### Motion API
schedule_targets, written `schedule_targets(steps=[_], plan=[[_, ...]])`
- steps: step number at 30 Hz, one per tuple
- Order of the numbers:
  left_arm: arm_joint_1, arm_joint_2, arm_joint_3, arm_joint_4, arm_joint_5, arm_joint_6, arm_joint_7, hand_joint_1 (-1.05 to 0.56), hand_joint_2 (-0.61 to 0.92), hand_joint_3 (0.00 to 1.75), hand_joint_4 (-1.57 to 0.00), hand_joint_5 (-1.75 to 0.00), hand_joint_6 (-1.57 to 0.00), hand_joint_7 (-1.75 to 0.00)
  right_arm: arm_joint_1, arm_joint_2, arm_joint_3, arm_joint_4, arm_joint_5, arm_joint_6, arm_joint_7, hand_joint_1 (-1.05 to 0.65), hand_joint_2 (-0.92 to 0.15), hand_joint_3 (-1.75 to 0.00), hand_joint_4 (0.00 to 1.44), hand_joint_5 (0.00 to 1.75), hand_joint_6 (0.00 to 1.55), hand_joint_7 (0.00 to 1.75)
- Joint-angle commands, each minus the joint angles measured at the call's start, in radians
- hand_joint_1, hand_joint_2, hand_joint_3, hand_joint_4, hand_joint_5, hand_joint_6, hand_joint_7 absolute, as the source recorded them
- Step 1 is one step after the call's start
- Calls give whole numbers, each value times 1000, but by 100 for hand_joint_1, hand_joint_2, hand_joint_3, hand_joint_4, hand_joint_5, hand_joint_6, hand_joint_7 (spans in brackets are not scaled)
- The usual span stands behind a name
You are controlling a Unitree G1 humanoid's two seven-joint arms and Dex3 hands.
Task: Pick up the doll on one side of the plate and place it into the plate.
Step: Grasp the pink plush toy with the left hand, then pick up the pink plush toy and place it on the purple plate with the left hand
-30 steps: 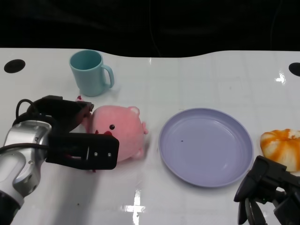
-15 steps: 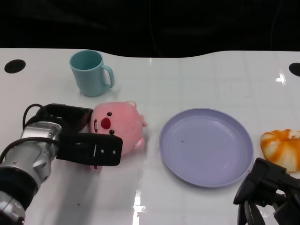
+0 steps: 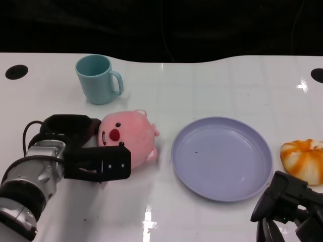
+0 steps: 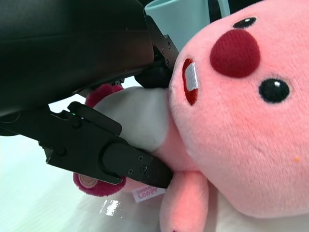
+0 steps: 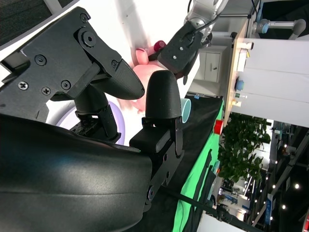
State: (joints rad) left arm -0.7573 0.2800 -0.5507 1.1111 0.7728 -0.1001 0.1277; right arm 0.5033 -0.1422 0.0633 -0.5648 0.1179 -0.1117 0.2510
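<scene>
While my left hand (image 3: 93, 151) is closing its fingers around the pink plush doll (image 3: 128, 136), which sits on the desk just left of the purple plate (image 3: 222, 157), I judge the lift and placing remain to do.

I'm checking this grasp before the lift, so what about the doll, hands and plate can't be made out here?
- Doll: head view, its lower body is hidden behind the left hand; whether it has left the table is unclear.
- Doll's label: left wrist view, top line too small to read.
- Right hand: head view, cut off by the bottom edge.
- Plate: right wrist view, mostly hidden by the hand's fingers.
</scene>
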Motion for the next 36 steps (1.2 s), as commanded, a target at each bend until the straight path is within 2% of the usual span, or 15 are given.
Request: schedule_targets(steps=[1, 3, 4, 6, 10, 12, 14, 17, 30, 36], plan=[[67, -11, -21, 34, -3, -37, 26, -22, 92, 27, -79, -173, -76, -127, 1, -12, -10, -5, -2, -18, 1, -20, -40, -146, 71, 175, 59, 156], [72, -7, -18, 29, -8, -55, 52, -22, 92, 34, -78, -174, -71, -132, -2, -10, -9, 0, -4, -20, 0, -21, -40, -146, 71, 175, 60, 156], [76, -4, -16, 24, -10, -63, 69, -23, 92, 33, -78, -174, -64, -150, -4, -8, -8, 1, -4, -18, -1, -21, -40, -146, 71, 175, 60, 156], [85, 3, -9, 15, -14, -89, 117, -24, 92, 33, -78, -175, -61, -162, -7, -6, -6, 5, -3, -13, -1, -21, -40, -146, 71, 175, 60, 156], [105, 20, 9, -4, -22, -150, 263, -23, 87, 31, -84, -175, -64, -166, -20, -6, -2, 24, -11, -28, 1, -21, -41, -146, 72, 175, 60, 156], [117, 28, 18, -14, -24, -180, 346, -18, 70, 62, -88, -175, -66, -173, -25, -6, -2, 31, -11, -31, 1, -21, -41, -146, 73, 175, 60, 156], [123, 36, 26, -29, -32, -199, 377, -16, 54, 95, -90, -175, -66, -174, -29, -5, -2, 36, -11, -30, -1, -22, -41, -145, 73, 175, 61, 156], [134, 52, 44, -70, -48, -213, 369, -17, 51, 107, -90, -175, -65, -175, -34, -6, -1, 47, -12, -37, -1, -22, -41, -145, 74, 175, 61, 156], [254, 95, 138, -390, -80, -154, 300, -13, 45, 107, -91, -175, -66, -175, -5, -9, -3, 19, 0, -24, -1, -18, -42, -145, 70, 175, 59, 155], [308, 87, 164, -580, -91, -84, 193, -16, 46, 114, -94, -175, -69, -175, -12, -12, -7, 31, -1, -42, 5, -19, -43, -142, 71, 175, 60, 155]])
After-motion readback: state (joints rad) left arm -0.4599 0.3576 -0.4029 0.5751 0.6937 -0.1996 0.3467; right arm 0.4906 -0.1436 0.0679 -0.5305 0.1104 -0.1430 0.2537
